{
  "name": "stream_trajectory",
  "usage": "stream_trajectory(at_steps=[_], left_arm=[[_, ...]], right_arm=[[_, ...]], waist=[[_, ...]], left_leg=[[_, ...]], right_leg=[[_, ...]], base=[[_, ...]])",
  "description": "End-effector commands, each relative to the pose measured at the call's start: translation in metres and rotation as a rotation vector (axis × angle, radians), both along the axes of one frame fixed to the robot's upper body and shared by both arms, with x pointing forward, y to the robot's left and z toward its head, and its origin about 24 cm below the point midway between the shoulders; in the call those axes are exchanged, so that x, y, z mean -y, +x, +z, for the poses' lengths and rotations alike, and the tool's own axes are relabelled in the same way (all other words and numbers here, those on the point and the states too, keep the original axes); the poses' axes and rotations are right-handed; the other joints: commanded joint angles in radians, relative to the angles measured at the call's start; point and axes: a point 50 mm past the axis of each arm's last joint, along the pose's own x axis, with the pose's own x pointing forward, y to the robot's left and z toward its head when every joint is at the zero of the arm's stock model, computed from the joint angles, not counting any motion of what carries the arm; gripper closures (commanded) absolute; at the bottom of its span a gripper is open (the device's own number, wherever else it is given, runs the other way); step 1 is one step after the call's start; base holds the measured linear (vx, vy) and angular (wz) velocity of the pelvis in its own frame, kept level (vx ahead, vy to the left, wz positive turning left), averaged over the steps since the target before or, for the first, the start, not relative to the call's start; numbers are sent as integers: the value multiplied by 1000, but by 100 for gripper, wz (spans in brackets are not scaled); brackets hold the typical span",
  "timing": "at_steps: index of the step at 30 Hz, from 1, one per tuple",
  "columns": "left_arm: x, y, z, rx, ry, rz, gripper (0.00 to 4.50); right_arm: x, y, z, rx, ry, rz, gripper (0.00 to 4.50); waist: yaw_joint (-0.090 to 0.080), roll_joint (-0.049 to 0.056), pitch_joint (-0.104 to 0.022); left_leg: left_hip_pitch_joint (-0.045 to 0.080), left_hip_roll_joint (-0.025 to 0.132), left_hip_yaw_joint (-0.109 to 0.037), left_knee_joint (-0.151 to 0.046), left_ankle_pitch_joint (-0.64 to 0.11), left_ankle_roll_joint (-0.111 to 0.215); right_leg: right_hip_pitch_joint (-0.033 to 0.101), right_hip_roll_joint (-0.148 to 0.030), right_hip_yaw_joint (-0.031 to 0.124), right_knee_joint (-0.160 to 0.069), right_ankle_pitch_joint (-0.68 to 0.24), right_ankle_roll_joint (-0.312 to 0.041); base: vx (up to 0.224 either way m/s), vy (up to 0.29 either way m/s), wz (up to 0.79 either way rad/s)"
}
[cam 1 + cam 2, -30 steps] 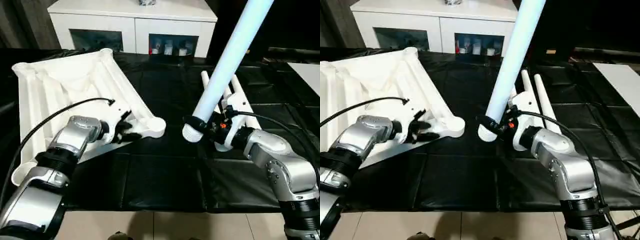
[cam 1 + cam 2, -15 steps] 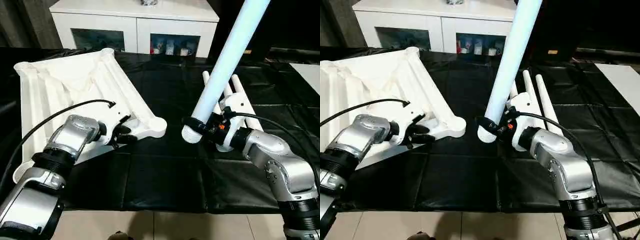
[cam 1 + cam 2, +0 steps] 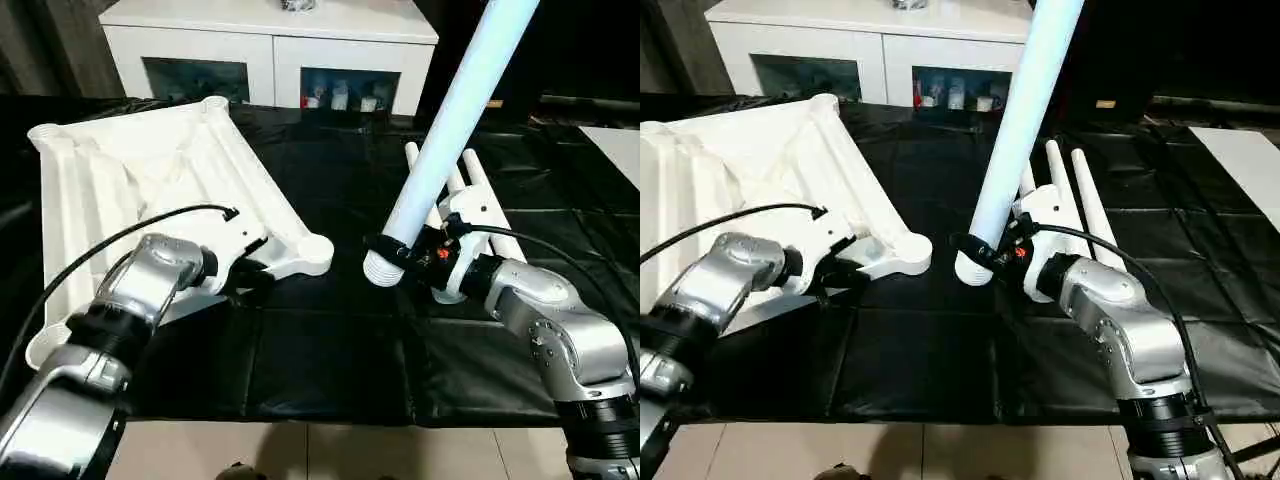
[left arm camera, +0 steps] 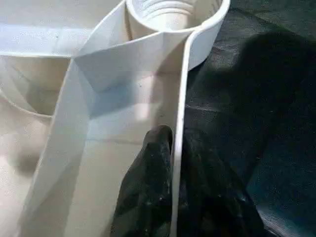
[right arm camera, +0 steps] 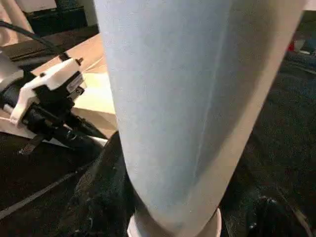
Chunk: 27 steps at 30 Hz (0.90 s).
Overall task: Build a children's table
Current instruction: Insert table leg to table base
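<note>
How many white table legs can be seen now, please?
4: one held leg raised in the right gripper; three lying legs on the black mat behind it.

No text, label, brand, number or sign can be read anywhere in these views.
</note>
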Motion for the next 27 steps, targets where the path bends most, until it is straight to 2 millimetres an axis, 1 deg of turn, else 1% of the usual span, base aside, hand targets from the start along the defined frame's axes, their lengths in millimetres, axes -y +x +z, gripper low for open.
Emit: stream_trajectory(at_steps=[1,2,3,4,5,6,7,8,9,11,12,13,15,16,17,18,19,20,23,24,26,27], left_arm=[[15,-10,-2,-22,-46,-64,426],[20,-15,-3,-27,-64,-91,439],[27,-22,-3,-31,-78,-117,446],[33,-30,-2,-37,-95,-145,449],[41,-39,-1,-45,-112,-172,449],[41,-39,-1,-45,-112,-172,450],[43,-43,-1,-49,-110,-190,450],[47,-49,-1,-54,-111,-209,450],[51,-54,-2,-56,-114,-217,450],[56,-60,-2,-57,-118,-224,450],[59,-62,-3,-59,-121,-227,450],[60,-63,-3,-59,-120,-229,450],[61,-66,-4,-61,-96,-240,450],[61,-67,-5,-59,-80,-245,450],[61,-66,-4,-56,-71,-244,450],[60,-65,-4,-49,-59,-242,450],[60,-64,-3,-43,-52,-239,450],[59,-61,-1,-35,-49,-231,450],[59,-60,1,-28,-46,-227,450],[58,-59,2,-22,-38,-227,450],[58,-58,2,-18,-31,-229,450],[58,-58,2,-17,-31,-229,450]], right_arm=[[2,2,6,10,-1,25,262],[3,0,4,-9,-8,45,262],[3,-3,2,-37,-10,76,262],[4,-6,1,-56,-18,99,262],[6,-7,-1,-78,-30,118,262],[6,-7,-1,-78,-30,118,262],[6,-7,-2,-86,-29,122,262],[6,-7,-3,-96,-22,126,262],[6,-7,-4,-108,-22,130,262],[5,-6,-8,-124,-23,136,262],[4,-6,-10,-131,-27,137,262],[3,-5,-12,-139,-33,137,262],[0,-3,-15,-157,-37,146,262],[-2,-2,-18,-176,-41,157,262],[-3,-1,-20,-187,-47,163,262],[-4,0,-22,-200,-53,171,262],[-4,0,-24,-211,-59,175,262],[-4,2,-28,-223,-73,176,262],[-5,4,-30,-227,-75,174,262],[-7,6,-33,-239,-58,170,262],[-8,8,-36,-251,-47,167,262],[-8,8,-37,-253,-49,167,262]], waist=[[-2,12,-66],[-1,11,-66],[-1,10,-69],[0,11,-68],[-1,8,-70],[-1,8,-69],[-1,7,-67],[-1,5,-64],[-1,4,-64],[-2,5,-61],[-3,4,-60],[-4,-1,-60],[-4,2,-60],[-4,2,-61],[-5,-1,-61],[-5,1,-63],[-8,-2,-63],[-6,0,-64],[-5,1,-66],[-3,6,-66],[-5,1,-65],[-5,2,-65]], left_leg=[[14,59,-21,-86,-176,-20],[14,58,-20,-86,-168,-15],[12,62,-22,-87,-152,-12],[11,60,-21,-86,-141,-9],[14,63,-19,-85,-130,-2],[11,62,-19,-84,-123,2],[12,58,-16,-83,-125,10],[11,56,-15,-83,-144,13],[11,57,-16,-84,-153,11],[14,57,-16,-86,-165,4],[13,57,-16,-86,-173,2],[13,57,-16,-87,-174,2],[14,55,-17,-86,-179,0],[12,55,-17,-86,-176,-1],[9,53,-18,-86,-169,2],[10,54,-19,-86,-163,1],[10,53,-17,-85,-155,4],[11,54,-17,-83,-144,6],[11,53,-16,-82,-126,9],[12,53,-16,-82,-129,7],[10,52,-16,-83,-144,5],[10,52,-16,-83,-145,3]], right_leg=[[48,-90,54,-84,-151,-220],[48,-87,54,-83,-136,-223],[54,-89,54,-76,-101,-231],[53,-88,53,-76,-88,-234],[53,-87,52,-73,-56,-245],[54,-87,53,-72,-47,-248],[51,-85,53,-77,-65,-245],[50,-85,53,-83,-110,-238],[51,-87,53,-84,-134,-233],[46,-85,53,-90,-188,-216],[45,-84,53,-92,-208,-209],[46,-84,53,-94,-218,-205],[44,-84,54,-95,-239,-197],[45,-84,53,-97,-241,-192],[46,-83,53,-95,-233,-189],[46,-83,52,-93,-228,-189],[46,-81,52,-93,-215,-190],[46,-83,53,-91,-196,-194],[46,-81,51,-86,-155,-207],[45,-81,51,-86,-154,-210],[47,-82,51,-89,-168,-211],[47,-82,51,-88,-172,-211]], base=[[0,0,0],[0,0,0],[0,0,0],[0,0,0],[0,0,0],[0,0,0],[0,0,0],[0,0,0],[0,0,0],[0,0,0],[0,0,0],[0,0,0],[0,0,0],[0,0,0],[0,0,0],[0,0,0],[0,0,0],[0,0,0],[0,0,0],[0,0,0],[0,0,0],[0,0,0]])
